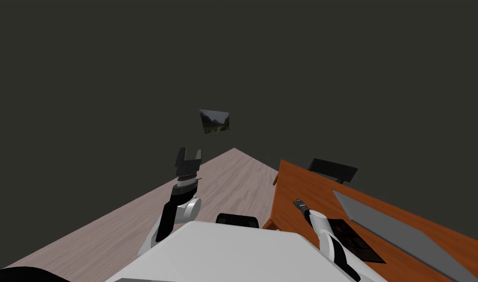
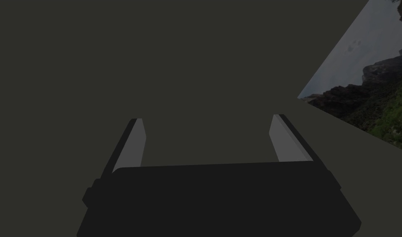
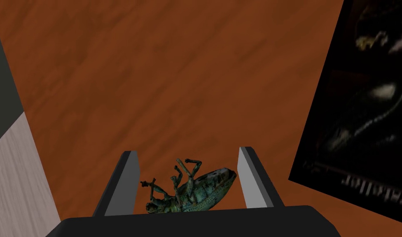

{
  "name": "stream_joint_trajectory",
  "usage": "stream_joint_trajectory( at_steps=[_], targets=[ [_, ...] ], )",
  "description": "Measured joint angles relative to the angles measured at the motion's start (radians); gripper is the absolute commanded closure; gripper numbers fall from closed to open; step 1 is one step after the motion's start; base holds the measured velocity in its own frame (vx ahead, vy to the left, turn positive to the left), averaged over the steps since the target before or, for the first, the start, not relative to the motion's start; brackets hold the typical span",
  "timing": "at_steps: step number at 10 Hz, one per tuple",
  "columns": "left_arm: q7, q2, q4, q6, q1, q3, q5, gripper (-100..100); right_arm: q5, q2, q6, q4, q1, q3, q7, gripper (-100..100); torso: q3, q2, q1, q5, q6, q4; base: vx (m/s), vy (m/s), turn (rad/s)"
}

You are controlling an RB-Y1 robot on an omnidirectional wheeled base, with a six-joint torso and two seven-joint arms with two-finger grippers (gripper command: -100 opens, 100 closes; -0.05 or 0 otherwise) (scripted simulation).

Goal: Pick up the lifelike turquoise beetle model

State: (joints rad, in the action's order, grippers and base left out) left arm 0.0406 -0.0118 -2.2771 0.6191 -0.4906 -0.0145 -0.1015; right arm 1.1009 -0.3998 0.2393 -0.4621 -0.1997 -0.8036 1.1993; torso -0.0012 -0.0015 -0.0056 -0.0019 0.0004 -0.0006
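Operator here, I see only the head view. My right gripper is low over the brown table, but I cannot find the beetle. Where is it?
Observer: The beetle lies between the fingers of the right gripper, close to its dark body.
Operator: Do the fingers press it already?
Observer: No, they stand open: a gap shows between one finger and the beetle.
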Motion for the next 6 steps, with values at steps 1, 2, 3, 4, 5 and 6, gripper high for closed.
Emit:
stream_joint_trajectory(
  at_steps=[1,2,3,4,5,6],
  targets=[
    [0.000,0.000,0.000,0.000,0.000,0.000,0.000,0,0.000,0.000,0.000,0.000,0.000,0.000,0.000,100,0.000,0.000,0.000,0.000,0.000,0.000,0.000,0.000,0.000],
    [0.000,0.000,0.000,0.000,0.000,0.000,0.000,0,0.000,0.000,0.000,0.000,0.000,0.000,0.000,0,0.000,0.000,0.000,0.000,0.000,0.000,0.000,0.000,0.000],
    [0.000,0.000,0.000,0.000,0.000,0.000,0.000,0,0.000,0.000,0.000,0.000,0.000,0.000,0.000,100,0.000,0.000,0.000,0.000,0.000,0.000,-0.027,0.068,0.002],
    [0.000,0.000,0.000,0.000,0.000,0.000,0.000,0,-0.010,-0.018,0.016,-0.005,0.005,0.000,0.015,100,0.001,0.002,0.003,0.001,0.001,0.000,-0.025,0.133,-0.019],
    [0.000,0.000,0.000,0.000,0.000,0.000,0.000,0,0.005,-0.036,0.029,0.004,0.005,-0.001,0.008,100,0.001,0.002,0.008,0.001,0.001,0.000,-0.008,0.065,-0.019],
    [0.000,0.000,0.000,0.000,0.000,0.000,0.000,0,0.008,-0.037,0.031,0.006,0.006,-0.002,0.005,0,0.001,0.001,0.005,0.001,0.000,0.000,-0.003,0.012,-0.001]
  ],
)
